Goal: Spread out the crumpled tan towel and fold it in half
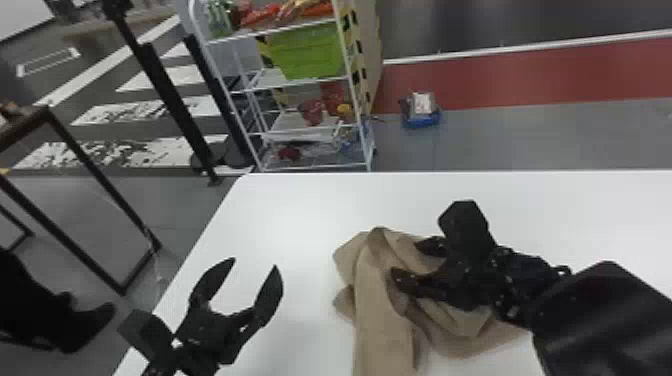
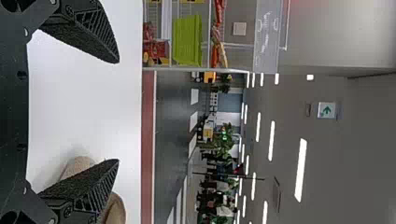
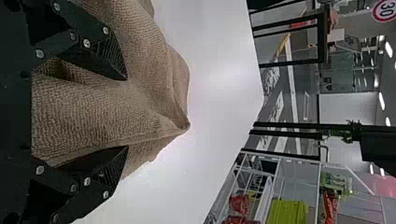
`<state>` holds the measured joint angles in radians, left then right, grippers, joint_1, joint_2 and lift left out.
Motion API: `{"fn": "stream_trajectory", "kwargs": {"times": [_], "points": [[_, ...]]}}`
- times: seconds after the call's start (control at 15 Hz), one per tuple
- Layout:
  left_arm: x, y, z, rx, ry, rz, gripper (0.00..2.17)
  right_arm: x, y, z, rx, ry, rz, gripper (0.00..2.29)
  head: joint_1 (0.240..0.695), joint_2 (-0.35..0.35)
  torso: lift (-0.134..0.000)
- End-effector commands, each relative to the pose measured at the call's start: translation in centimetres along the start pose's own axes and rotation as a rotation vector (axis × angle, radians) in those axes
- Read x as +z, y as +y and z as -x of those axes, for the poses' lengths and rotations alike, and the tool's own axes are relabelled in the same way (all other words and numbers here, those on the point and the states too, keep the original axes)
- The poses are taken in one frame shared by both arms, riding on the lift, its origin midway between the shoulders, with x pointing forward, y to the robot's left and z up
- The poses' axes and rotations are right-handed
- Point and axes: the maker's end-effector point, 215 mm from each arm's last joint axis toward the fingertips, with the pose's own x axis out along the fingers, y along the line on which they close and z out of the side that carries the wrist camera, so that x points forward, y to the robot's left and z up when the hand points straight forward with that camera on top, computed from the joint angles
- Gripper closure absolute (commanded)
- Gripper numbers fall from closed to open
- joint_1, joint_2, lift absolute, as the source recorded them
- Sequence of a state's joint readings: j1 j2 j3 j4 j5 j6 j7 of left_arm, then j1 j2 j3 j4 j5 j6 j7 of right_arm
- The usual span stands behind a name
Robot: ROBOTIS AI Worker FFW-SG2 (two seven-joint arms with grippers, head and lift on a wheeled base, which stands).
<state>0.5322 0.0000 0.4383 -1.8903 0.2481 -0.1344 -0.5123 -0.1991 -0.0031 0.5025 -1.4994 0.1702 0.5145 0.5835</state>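
The tan towel [image 1: 380, 310] lies crumpled on the white table, a long fold running toward the near edge. Over its right part is my right gripper [image 1: 407, 262], its fingers apart. In the right wrist view, towel cloth [image 3: 107, 107] rises between the open fingers of my right gripper [image 3: 127, 113]. My left gripper [image 1: 255, 265] stands open left of the towel, not touching it. The left wrist view has my left gripper [image 2: 118, 111] with nothing between its fingers and a bit of towel [image 2: 114, 210] beyond one finger.
The white table [image 1: 280, 215] has bare surface beyond the towel and around the left gripper. Past its far edge stands a shelf rack [image 1: 300, 127] with a green bin [image 1: 312, 52]. A dark-framed table [image 1: 75, 150] is at far left.
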Motion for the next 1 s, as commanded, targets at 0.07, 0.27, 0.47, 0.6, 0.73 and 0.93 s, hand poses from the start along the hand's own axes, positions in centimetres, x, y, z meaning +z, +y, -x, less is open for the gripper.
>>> {"fn": "stream_trajectory", "kwargs": {"times": [0.07, 0.27, 0.47, 0.6, 0.73, 0.93], "points": [[0.0, 0.0, 0.0, 0.002, -0.001, 0.002, 0.14, 0.7, 0.5, 0.0, 0.008, -0.019, -0.005, 0.97, 0.695, 0.35, -0.124], [0.0, 0.1, 0.1, 0.003, -0.002, 0.003, 0.14, 1.7, 0.6, 0.5, -0.007, -0.062, -0.001, 1.33, 0.695, 0.35, -0.124], [0.0, 0.1, 0.1, 0.003, -0.002, 0.003, 0.14, 1.9, 0.1, 0.9, -0.016, -0.07, -0.012, 1.54, 0.695, 0.35, -0.124], [0.1, 0.2, 0.1, 0.004, -0.001, 0.0, 0.14, 3.9, -0.8, 2.9, -0.04, -0.128, -0.024, 1.54, 0.695, 0.35, -0.124], [0.0, 0.4, 0.2, 0.007, -0.001, 0.001, 0.14, 6.7, -2.7, 6.9, -0.07, -0.194, -0.091, 1.54, 0.695, 0.35, -0.124], [0.2, 0.3, 0.0, 0.006, -0.006, 0.003, 0.14, 9.9, -3.7, 13.3, -0.073, -0.263, -0.184, 1.53, 0.695, 0.35, -0.124]]}}
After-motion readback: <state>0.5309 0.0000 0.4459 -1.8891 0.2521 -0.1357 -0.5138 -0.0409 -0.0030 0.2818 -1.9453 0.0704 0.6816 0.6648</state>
